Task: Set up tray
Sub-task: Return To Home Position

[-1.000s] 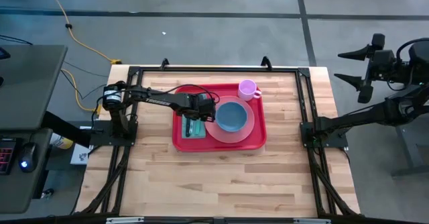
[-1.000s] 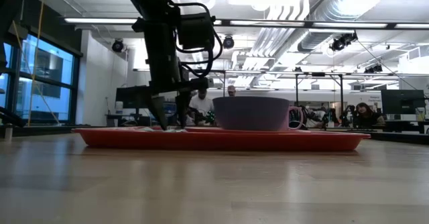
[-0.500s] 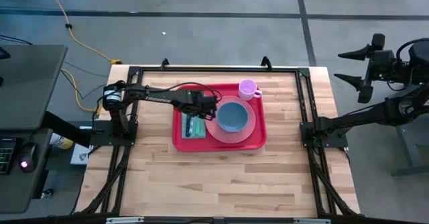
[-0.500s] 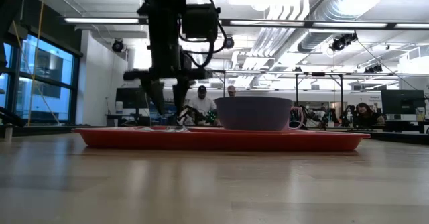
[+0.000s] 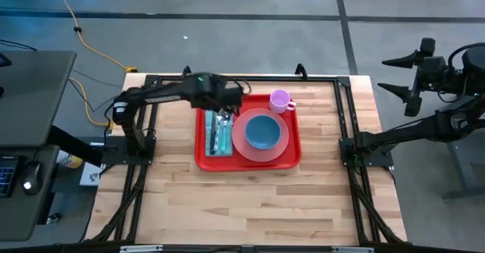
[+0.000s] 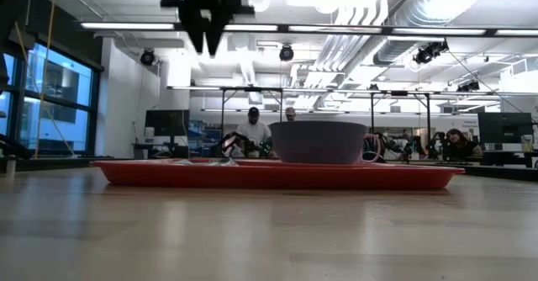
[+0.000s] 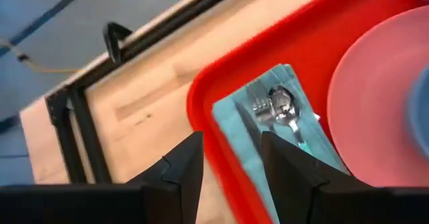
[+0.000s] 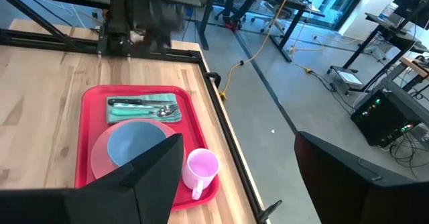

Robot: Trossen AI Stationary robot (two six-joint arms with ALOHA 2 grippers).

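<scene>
- Tray [image 5: 242, 164]: a red plastic rectangle with rounded corners and a raised rim. It lies flat near the middle of the pale wooden table [image 5: 250, 207], nearer the far edge.
- On it, a round pink plate [image 5: 241, 148] carries a smooth blue bowl [image 5: 263, 130]. A pink mug [image 5: 280, 99] stands in the tray's far right corner, just beside the plate.
- A folded blue towel [image 5: 216, 147] lies along the tray's left side, with shiny metal cutlery [image 5: 222, 124] on top.
- The left gripper [image 5: 226, 103] hangs above the tray's far left part. Its fingers are moderately apart and hold nothing.
- The right gripper [image 5: 394, 73] waits off the table's right edge, its fingers spread wide and empty.
- Bare wood surrounds the tray on all sides, broadest toward the near edge. Black frame rails [image 5: 242, 79] run along the far edge and both sides.
- The low view shows the tray [image 6: 277, 175] as a thin red band with the bowl [image 6: 318, 142] rising above its rim. The left gripper [image 6: 206, 30] is well clear above it, and people [image 6: 252, 129] sit in the room behind.
- The left wrist view alone separates a spoon [image 7: 285, 106] and a fork [image 7: 258, 106], side by side on the towel [image 7: 295, 158].
- The right wrist view shows the mug [image 8: 201, 167] with its handle.
</scene>
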